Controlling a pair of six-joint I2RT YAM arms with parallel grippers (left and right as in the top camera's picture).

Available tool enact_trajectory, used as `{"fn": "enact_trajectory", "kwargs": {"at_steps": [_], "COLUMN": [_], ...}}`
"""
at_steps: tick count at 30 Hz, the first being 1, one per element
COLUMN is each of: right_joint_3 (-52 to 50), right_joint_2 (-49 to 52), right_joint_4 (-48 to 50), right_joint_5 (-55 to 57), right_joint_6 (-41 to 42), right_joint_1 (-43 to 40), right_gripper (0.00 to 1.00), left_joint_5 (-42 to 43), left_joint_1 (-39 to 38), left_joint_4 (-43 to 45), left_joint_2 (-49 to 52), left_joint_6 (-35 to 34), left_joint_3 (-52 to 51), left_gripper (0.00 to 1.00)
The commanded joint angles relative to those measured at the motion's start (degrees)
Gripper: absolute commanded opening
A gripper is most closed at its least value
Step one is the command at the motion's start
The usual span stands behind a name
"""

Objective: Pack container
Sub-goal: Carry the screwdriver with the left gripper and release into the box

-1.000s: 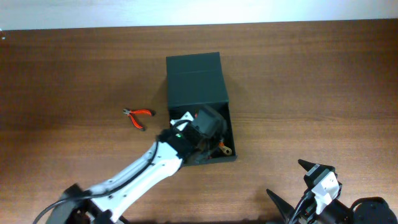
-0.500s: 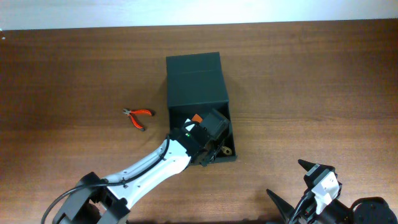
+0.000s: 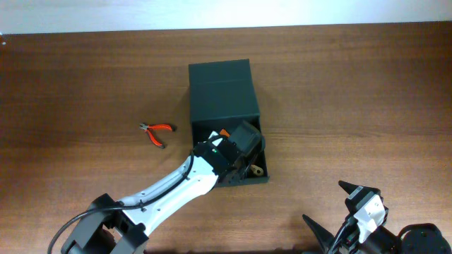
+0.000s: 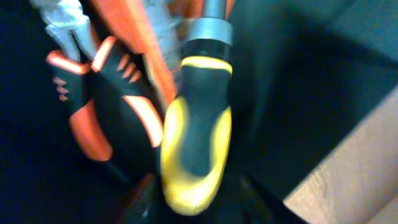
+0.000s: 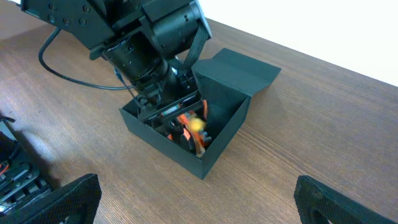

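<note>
The container (image 3: pixel 256 178) is a dark green box with its flap lid (image 3: pixel 220 88) folded back; it also shows in the right wrist view (image 5: pixel 211 158). My left gripper (image 3: pixel 241 144) reaches down inside it. In the left wrist view its fingers (image 4: pixel 199 202) stand a little apart on either side of a yellow-and-black screwdriver handle (image 4: pixel 196 140), with narrow gaps, so it looks open. Orange-and-black pliers (image 4: pixel 93 99) lie beside the handle in the box. My right gripper (image 5: pixel 196 199) is open and empty, held well up at the front right, away from the box.
Small red-handled pliers (image 3: pixel 157 131) lie on the brown table (image 3: pixel 353 92) left of the container. The left arm (image 3: pixel 166 194) stretches from the front left edge to the box.
My left gripper has moved slightly down over the tools. The right arm has not moved.
</note>
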Motion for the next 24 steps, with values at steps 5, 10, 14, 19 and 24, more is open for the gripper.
{"fn": "enact_trajectory", "kwargs": {"at_steps": [5,10,14,19,24], "right_joint_3": [-0.09,-0.09,-0.09,-0.09,-0.09], "right_joint_2": [-0.28,-0.28,-0.28,-0.28,-0.28], "right_joint_4": [0.20,0.20,0.20,0.20,0.20], "right_joint_5": [0.48,0.48,0.48,0.48,0.48], "right_joint_6": [0.50,0.50,0.50,0.50,0.50], "right_joint_1": [-0.04,-0.04,-0.07,-0.04,-0.04], "right_gripper": [0.99,0.99,0.99,0.99,0.99], "left_joint_5": [-5.38,-8.70,-14.19,-19.69,-18.40], "left_joint_1": [-0.22,0.20,2.36,9.55,22.56], "left_joint_4": [-0.37,-1.18,-6.12,-19.12,-32.63], "left_joint_2": [-3.80,-7.15,-13.70,-21.18,-18.99], "left_joint_6": [0.11,0.13,0.15,5.81,23.47], "left_joint_3": [1.84,1.84,1.97,4.74,14.84], "left_gripper": [0.60,0.61,0.68,0.99,0.99]}}
